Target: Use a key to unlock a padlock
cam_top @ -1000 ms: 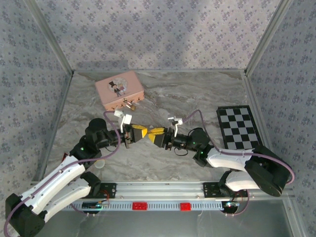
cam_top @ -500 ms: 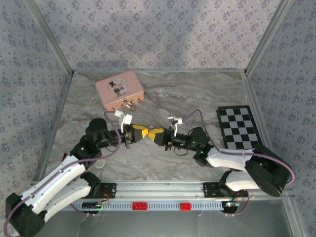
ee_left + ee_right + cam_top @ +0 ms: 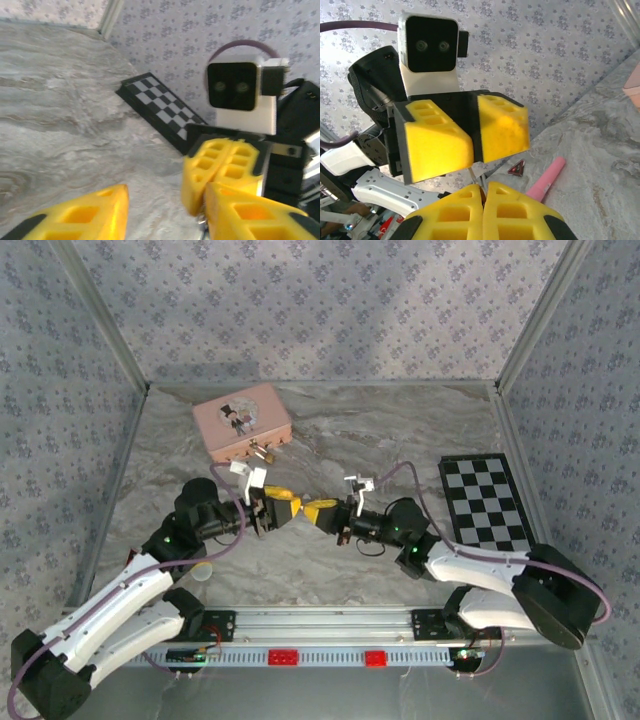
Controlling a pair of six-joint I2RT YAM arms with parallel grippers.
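Note:
The tiny brass padlock (image 3: 263,452) hangs at the front of the pink box (image 3: 243,420), far from both grippers. The two grippers meet tip to tip above mid-table. My right gripper (image 3: 316,512) (image 3: 484,187) is shut, and a thin silver piece of metal, the key (image 3: 476,176), sticks out between its fingertips. My left gripper (image 3: 284,507) (image 3: 165,210) stands open, its yellow fingers (image 3: 440,142) apart on either side of the key. In the left wrist view the shut right fingers (image 3: 225,167) sit by my right-hand finger, with a glint of the key (image 3: 202,219) below them.
A checkerboard (image 3: 485,500) lies at the right. A pink stick (image 3: 547,179) and a small red triangle (image 3: 516,168) lie on the marble below the grippers. A pale disc (image 3: 200,571) rests near the left arm. Patterned walls enclose the table.
My right gripper has closed fully on the key. My left gripper, shut until half a second ago, has opened. Both arms stay almost in place.

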